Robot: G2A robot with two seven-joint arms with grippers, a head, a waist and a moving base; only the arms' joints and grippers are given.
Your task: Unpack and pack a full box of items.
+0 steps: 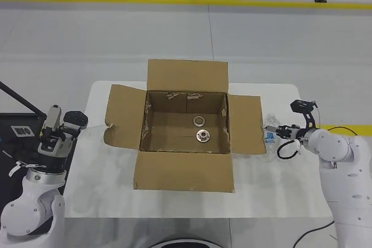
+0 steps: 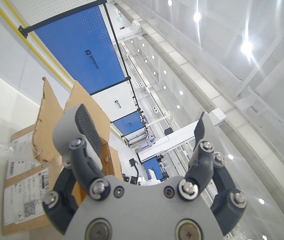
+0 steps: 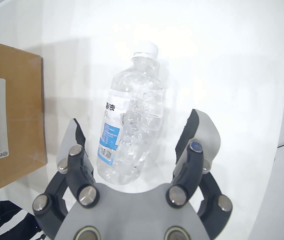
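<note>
Top view: the open box [image 1: 185, 133] sits mid-way on the bench [image 1: 99, 186], flaps splayed, two round parts [image 1: 202, 135] on its floor. A water bottle [image 1: 271, 124] lies just beside the right flap, between the spread fingers of the right gripper [image 3: 135, 123], gaps either side. The left gripper [image 2: 142, 116] hangs open and empty at the bench's left edge.

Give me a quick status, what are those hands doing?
Left hand open, empty. Right hand open around bottle on table. Box open, two rings inside; its flap close beside bottle.
</note>
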